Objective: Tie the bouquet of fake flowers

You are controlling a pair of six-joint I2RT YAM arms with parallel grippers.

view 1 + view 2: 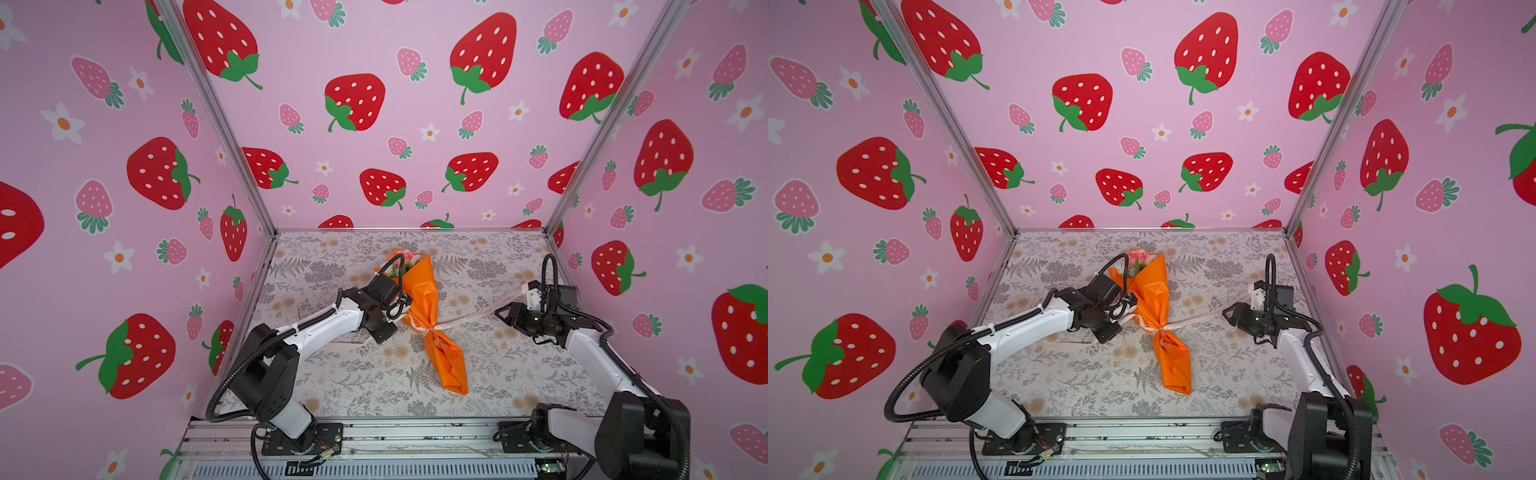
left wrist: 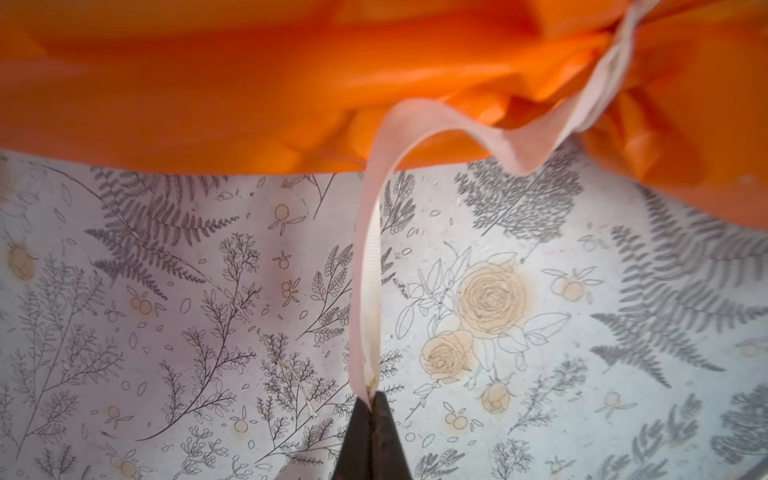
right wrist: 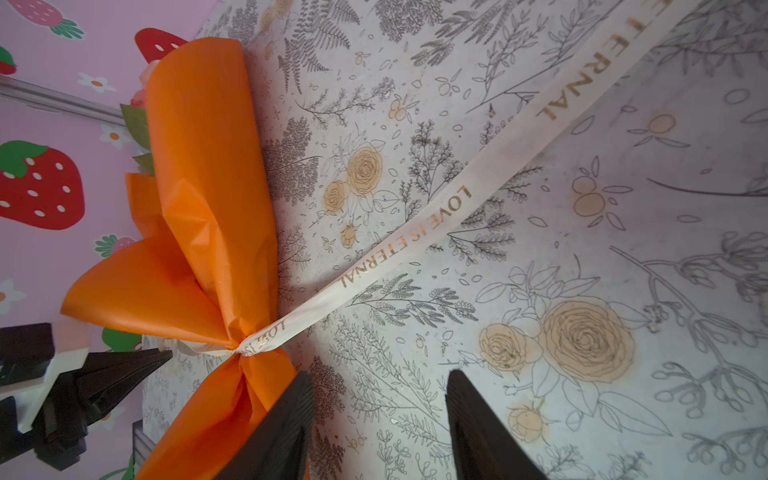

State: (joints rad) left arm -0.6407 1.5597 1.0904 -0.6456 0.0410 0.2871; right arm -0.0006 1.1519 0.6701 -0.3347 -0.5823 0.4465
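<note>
**Table** (image 1: 374, 386): floral-printed top, under both grippers.

**Wrapping paper** (image 1: 422, 299): orange sheet, cinched at the waist. It lies between the two grippers, just beside the left one and well apart from the right.

**Bouquet of fake flowers** (image 1: 409, 257): inside the paper. Pink and peach heads and green leaves show at the open end, beyond the left gripper.

**Ribbon** (image 3: 440, 208): cream with gold lettering, wound round the paper's waist. The long printed tail runs flat across the table towards the right gripper. The other tail rises slack to the left gripper.

**Left gripper** (image 2: 371, 401): clenched partway along the slack tail.

**Right gripper** (image 3: 378, 395): jaws apart, holding nothing, with the printed tail just ahead of it.

**Step**: apparently tightening the tie, with one tail secured.

**Next move**: probably calls for the right gripper to pinch the printed tail, then for both to pull apart evenly without dragging the bouquet.
</note>
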